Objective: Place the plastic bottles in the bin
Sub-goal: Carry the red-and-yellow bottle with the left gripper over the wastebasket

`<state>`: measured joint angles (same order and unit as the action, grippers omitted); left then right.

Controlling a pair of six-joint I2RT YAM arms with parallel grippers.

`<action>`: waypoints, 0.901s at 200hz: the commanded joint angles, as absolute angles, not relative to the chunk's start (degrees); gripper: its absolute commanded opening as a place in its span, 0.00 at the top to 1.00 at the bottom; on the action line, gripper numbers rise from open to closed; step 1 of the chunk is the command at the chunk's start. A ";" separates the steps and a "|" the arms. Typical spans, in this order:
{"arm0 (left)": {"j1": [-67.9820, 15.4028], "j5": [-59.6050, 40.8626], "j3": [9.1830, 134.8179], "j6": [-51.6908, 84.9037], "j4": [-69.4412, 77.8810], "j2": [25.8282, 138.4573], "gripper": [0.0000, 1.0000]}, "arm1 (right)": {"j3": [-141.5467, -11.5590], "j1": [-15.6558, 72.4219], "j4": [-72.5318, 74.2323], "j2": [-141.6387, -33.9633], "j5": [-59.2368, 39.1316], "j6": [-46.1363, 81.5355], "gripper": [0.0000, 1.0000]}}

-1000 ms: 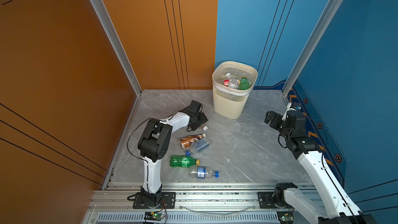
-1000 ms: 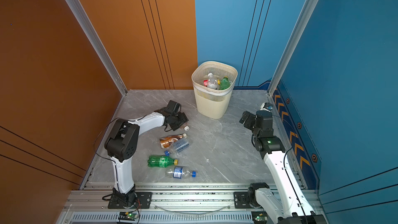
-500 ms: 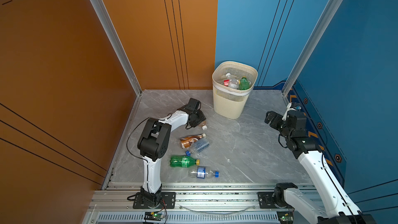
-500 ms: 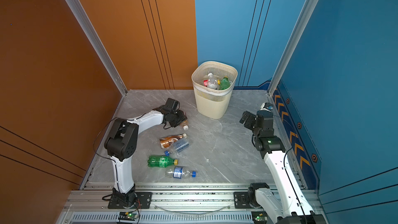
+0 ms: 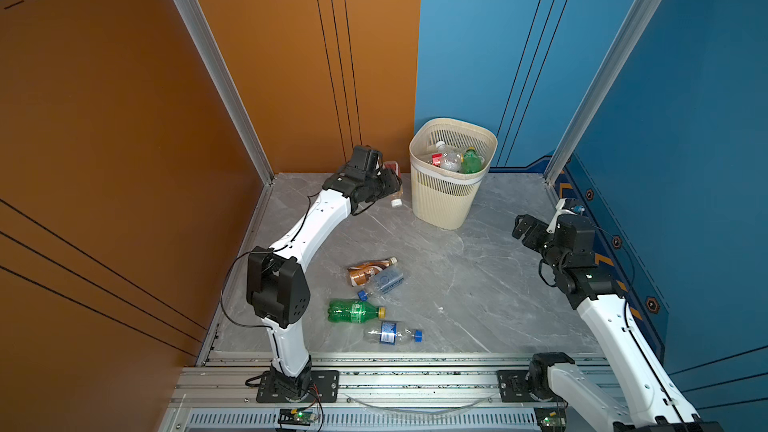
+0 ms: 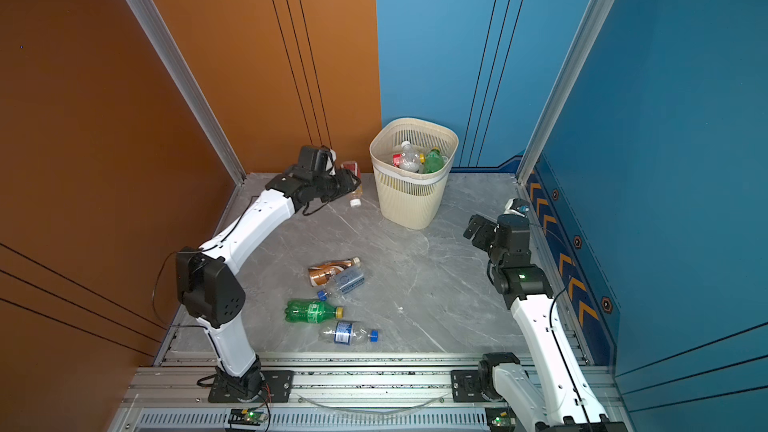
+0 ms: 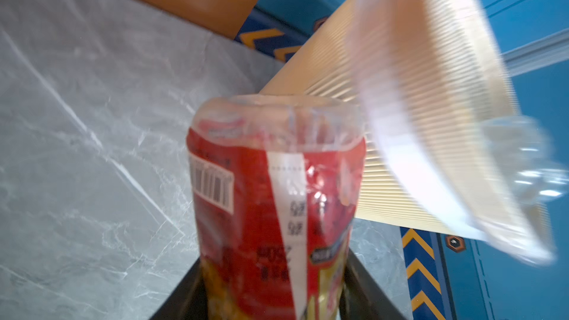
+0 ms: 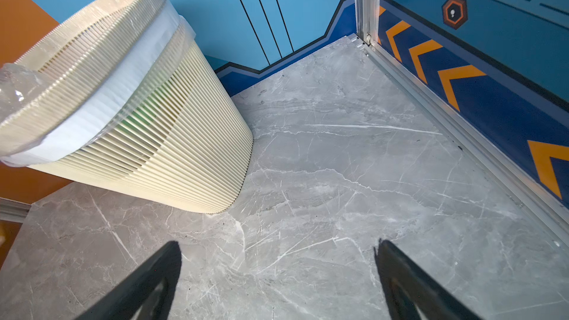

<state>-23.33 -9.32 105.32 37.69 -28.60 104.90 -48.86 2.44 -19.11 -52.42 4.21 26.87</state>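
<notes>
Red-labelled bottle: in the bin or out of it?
Out. The left gripper is shut on the red-labelled bottle, holding it beside the bin, outside its ribbed wall.

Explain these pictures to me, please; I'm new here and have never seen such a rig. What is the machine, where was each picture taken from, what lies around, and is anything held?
This is a robot with two white arms fixed to a rail, each ending in a two-fingered gripper. The two wide pictures come from one twin camera overhead. The two close ones come from cameras on the arms' wrists.

On the grey table stands a cream bin with several bottles already inside. Four more lie loose on the table: a brown bottle, a clear bottle beside it, a green bottle and a second clear bottle.

The left gripper is shut on a red-labelled bottle, beside the bin. The right gripper is open and empty.
</notes>
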 commanded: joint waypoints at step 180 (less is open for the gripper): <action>-27.25 -13.70 156.15 35.42 -27.00 134.93 0.48 | -50.23 -1.91 -28.04 -43.43 2.73 25.17 0.00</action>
